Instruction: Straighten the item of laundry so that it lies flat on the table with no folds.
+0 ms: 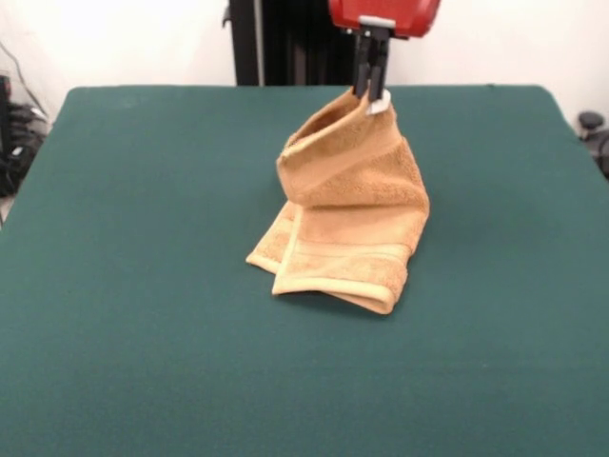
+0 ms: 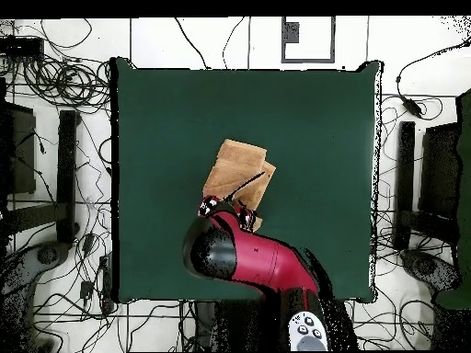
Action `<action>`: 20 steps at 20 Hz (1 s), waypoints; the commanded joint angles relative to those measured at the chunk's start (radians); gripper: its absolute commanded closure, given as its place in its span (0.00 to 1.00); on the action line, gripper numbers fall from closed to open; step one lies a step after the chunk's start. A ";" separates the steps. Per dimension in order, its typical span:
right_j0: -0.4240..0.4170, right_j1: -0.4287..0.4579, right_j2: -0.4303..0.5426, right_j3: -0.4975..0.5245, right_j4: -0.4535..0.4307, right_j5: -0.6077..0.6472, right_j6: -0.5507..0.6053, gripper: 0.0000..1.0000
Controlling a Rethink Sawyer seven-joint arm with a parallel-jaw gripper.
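The orange-tan towel (image 1: pixel 347 214) is lifted by one corner above the dark green table (image 1: pixel 143 286), its white tag at the top. The rest hangs down in a twisted fold, and its lower part lies folded on the cloth. My gripper (image 1: pixel 371 92) comes down from the red arm head and is shut on that top corner. In the overhead view the towel (image 2: pixel 241 170) shows near the table's (image 2: pixel 322 119) middle, and the red arm (image 2: pixel 253 257) covers the gripper and the towel's near part.
The pedestal's black column (image 1: pixel 285 43) stands behind the table's far edge. In the overhead view, cables and black stands (image 2: pixel 66 175) lie on the floor around the table.
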 commanded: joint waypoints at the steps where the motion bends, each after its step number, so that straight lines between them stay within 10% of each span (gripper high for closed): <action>1: 0.023 -0.028 0.105 0.139 -0.004 0.000 0.163 1.00; 20: 0.065 -0.029 0.092 0.180 0.015 -0.065 0.195 1.00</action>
